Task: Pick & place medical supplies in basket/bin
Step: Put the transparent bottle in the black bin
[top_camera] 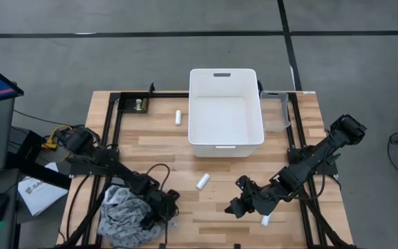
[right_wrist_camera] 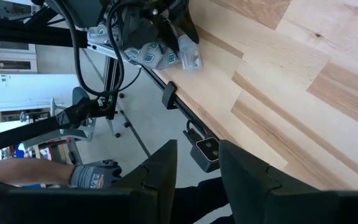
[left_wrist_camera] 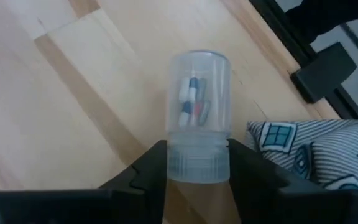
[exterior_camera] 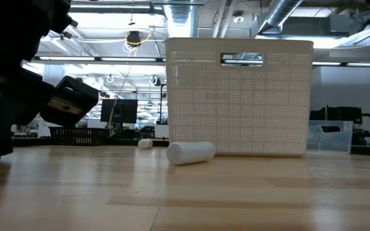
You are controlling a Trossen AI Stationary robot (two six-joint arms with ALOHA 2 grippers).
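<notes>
While clamped at the cap between the jaws of the left gripper (left_wrist_camera: 197, 171), clear vial (left_wrist_camera: 197, 109) held with blue-and-white capsules visible inside; no readable label on it. Sits at about 7 o'clock on the worktop (top_camera: 157, 149), just beside the grey patterned cloth bandage (top_camera: 121, 211), whose blue-square print shows next to the vial in the left wrist view. Left arm stretched low across the worktop toward 6 o'clock, cables trailing.

Right gripper (top_camera: 235, 206) at about 5 o'clock, jaws apart with nothing between them, pointed toward the left arm; arm reaching diagonally in from 3 o'clock. One white gauze roll (top_camera: 266, 220) touching that arm's underside, another gauze roll (top_camera: 202, 181) lying between the grippers and the white tub (top_camera: 192, 104), a third roll (top_camera: 178, 117) at the tub's 9 o'clock. Small clear bin (top_camera: 276, 111) touching the tub at 3 o'clock.
</notes>
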